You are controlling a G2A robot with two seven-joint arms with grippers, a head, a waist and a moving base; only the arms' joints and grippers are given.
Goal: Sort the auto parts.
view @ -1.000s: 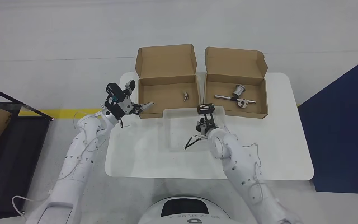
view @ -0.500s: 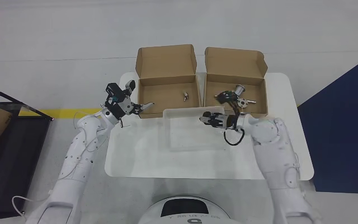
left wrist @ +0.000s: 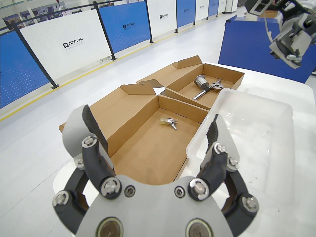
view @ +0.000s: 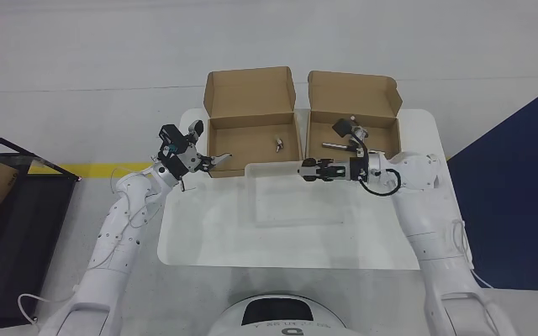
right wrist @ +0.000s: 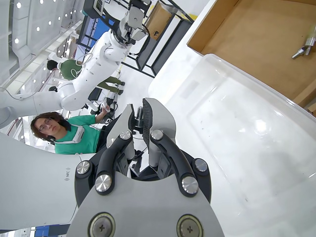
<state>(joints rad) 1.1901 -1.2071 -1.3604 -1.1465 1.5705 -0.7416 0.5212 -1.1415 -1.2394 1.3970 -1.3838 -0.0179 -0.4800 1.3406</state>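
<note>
My right gripper [view: 303,170] hovers over the far edge of the clear plastic tray [view: 261,220], pointing toward the left box. It is shut on a small spring-like metal part [right wrist: 139,113]. My left gripper [view: 210,160] stands open with nothing in it by the near left corner of the left cardboard box [view: 220,139]; its fingers [left wrist: 91,124] frame that box [left wrist: 138,154]. A small metal fitting [view: 276,144] [left wrist: 168,122] [right wrist: 304,48] lies in the left box. The right box [view: 319,144] holds a metal shaft [view: 359,135] [left wrist: 202,84] and a flange [view: 365,154] [left wrist: 216,85].
Both boxes stand open at the table's far side, lids folded back. The tray [left wrist: 223,94] [right wrist: 217,61] sits just in front of them, with bare white table [view: 420,227] around it. A blue partition [view: 504,193] stands to the right of the table.
The right arm swung its elbow out to the right and carried its gripper from over the tray's middle up to the tray's far edge. The left arm kept still.
</note>
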